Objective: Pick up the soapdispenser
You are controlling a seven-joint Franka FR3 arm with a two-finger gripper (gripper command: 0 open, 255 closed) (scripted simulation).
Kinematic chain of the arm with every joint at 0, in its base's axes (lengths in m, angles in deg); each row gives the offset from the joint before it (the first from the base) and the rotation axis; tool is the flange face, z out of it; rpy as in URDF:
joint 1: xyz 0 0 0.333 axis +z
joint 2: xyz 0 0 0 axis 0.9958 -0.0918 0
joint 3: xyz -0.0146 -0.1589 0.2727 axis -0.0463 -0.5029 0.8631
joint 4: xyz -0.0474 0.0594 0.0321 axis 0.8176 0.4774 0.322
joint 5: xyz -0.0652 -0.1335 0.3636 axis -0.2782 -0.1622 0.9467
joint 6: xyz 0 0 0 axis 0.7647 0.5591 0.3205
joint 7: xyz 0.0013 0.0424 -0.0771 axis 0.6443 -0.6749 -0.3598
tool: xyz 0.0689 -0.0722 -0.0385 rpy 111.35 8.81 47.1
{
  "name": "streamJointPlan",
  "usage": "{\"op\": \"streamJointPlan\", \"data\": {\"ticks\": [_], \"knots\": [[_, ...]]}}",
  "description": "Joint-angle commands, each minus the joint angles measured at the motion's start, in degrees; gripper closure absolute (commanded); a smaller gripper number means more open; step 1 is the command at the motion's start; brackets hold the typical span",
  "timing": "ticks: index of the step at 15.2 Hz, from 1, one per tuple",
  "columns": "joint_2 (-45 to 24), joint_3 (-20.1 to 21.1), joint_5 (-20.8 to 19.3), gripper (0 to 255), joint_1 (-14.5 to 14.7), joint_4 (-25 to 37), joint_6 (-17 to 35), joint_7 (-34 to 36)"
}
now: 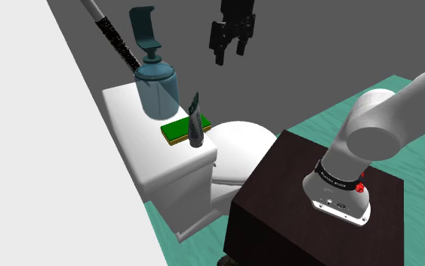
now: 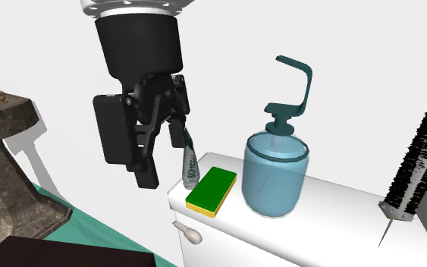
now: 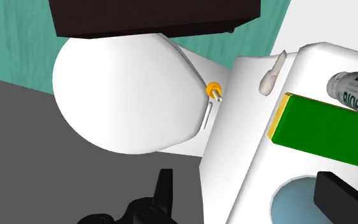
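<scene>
A: Checking gripper (image 1: 230,54) state?

B: Seeing it hanging in the air, high above the toilet. Reading the fingers (image 3: 339,197) as spread wide apart, clasping nothing. Getting the same from the shoulder view.

A: Locating the soap dispenser (image 1: 156,87)?

B: Finding it standing upright on the white tank lid (image 1: 131,102), toward the end with the toilet brush (image 2: 416,163). Reading it as a translucent blue bottle with a dark teal pump head. Placing it well apart from the gripper, lower and toward the shoulder view's left of it.

A: Sharing the lid with anything?

B: Counting three more items. Spotting a green sponge (image 2: 211,190) with a yellow underside lying flat just beside the dispenser. Spotting a small grey tube (image 2: 191,168) standing upright at the sponge's other end, away from the dispenser. Not managing to tell whether touching the sponge. Spotting the black-bristled brush leaning on the dispenser's opposite side, pointed tip down at the lid.

A: Looking at what through the wrist view?

B: Looking down on the closed white toilet seat cover (image 3: 126,95) and the front of the tank. Noting a pale flush lever (image 3: 269,75) on the tank's face. Catching the dark stand (image 3: 152,16) beyond the bowl, sitting on a teal floor (image 3: 18,38).
</scene>
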Motion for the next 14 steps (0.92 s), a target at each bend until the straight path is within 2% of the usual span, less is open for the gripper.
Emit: {"op": "streamJointPlan", "data": {"ticks": [1,8,14], "knots": [[-2.9,2.5,-0.2,0,-0.3,3.4,0.9,4.1],[-14.2,10.4,-4.6,0,-2.0,17.0,2.8,17.5],[-26.6,17.1,-13.5,0,-2.4,32.4,0.8,30.1]]}}
